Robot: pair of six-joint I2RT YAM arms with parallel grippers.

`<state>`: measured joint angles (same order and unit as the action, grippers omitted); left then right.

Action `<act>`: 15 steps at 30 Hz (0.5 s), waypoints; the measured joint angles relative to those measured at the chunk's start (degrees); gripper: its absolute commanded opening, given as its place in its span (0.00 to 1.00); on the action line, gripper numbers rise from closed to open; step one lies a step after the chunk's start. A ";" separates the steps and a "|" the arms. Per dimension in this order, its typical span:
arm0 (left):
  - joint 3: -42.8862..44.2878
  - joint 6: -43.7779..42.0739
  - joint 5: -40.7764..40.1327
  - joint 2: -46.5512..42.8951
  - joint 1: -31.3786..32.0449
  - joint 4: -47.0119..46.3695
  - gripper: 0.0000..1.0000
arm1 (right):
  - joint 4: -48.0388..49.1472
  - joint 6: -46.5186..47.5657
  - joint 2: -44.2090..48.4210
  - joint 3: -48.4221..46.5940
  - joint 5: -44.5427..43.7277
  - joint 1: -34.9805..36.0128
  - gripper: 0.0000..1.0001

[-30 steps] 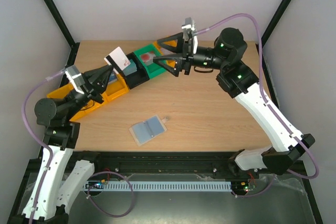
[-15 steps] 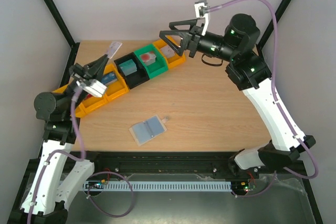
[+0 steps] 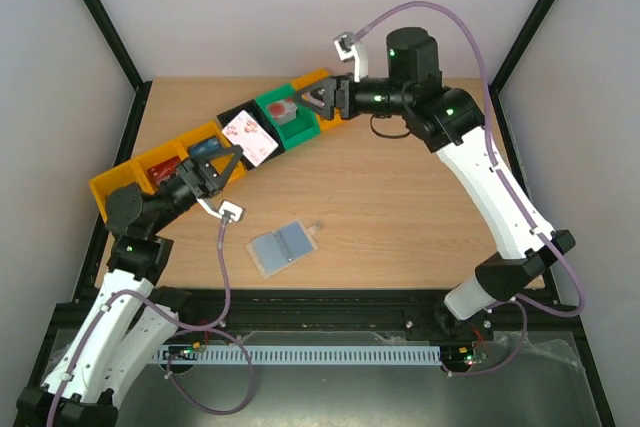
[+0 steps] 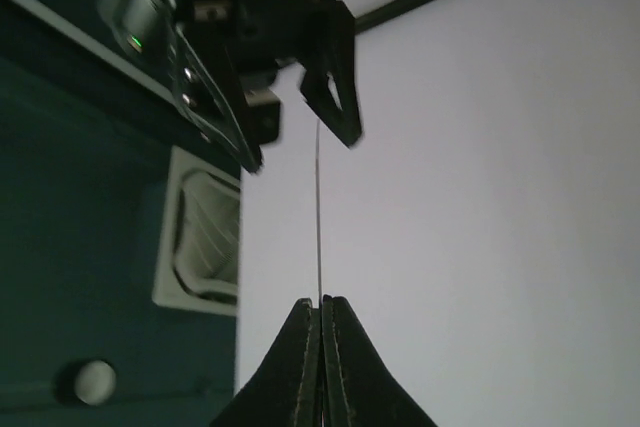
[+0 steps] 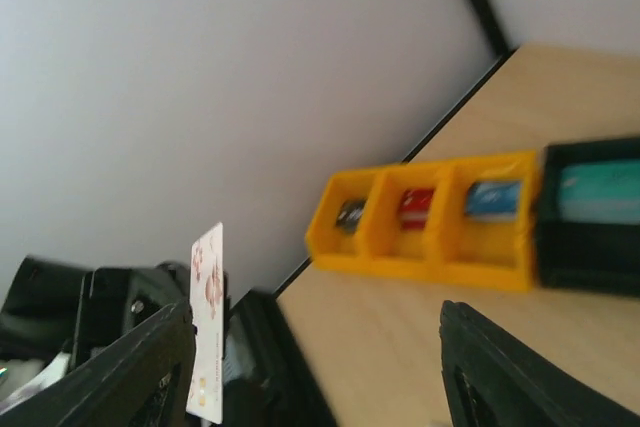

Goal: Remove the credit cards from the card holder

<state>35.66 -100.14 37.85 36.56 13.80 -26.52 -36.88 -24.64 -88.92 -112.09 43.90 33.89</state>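
No legible text, brand or number in any view. credit card (image 3: 250,135), 10 o'clock in the top view, carries pink-red markings, too small to read. Items in the yellow bins (image 5: 430,237) are blurred colour patches.

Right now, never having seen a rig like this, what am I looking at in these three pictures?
Two robot arms are bolted at the near edge of the table. The overhead picture looks down from behind them; the other two come from cameras on each wrist. On the table lie the opened card holder and a row of coloured bins. The left hand is shut on a credit card, whitish with pink markings, held in the air. The right hand is open and empty, facing that card.
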 measured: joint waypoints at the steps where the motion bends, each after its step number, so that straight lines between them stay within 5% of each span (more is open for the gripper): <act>1: -0.39 -2.49 0.35 -0.50 0.87 -0.22 0.02 | 0.28 -0.50 0.22 1.05 2.36 -0.02 0.65; 8: -1.46 -9.49 1.14 -0.87 3.56 -0.96 0.02 | 16.57 -14.34 4.70 20.11 14.40 0.63 0.48; 15: -1.77 -9.94 0.68 0.00 5.18 -0.85 0.02 | 23.41 -17.97 3.43 22.88 18.78 4.31 0.41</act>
<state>33.89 -110.08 38.52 36.56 18.98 -27.38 -13.47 -42.61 -85.49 -89.21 62.67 38.20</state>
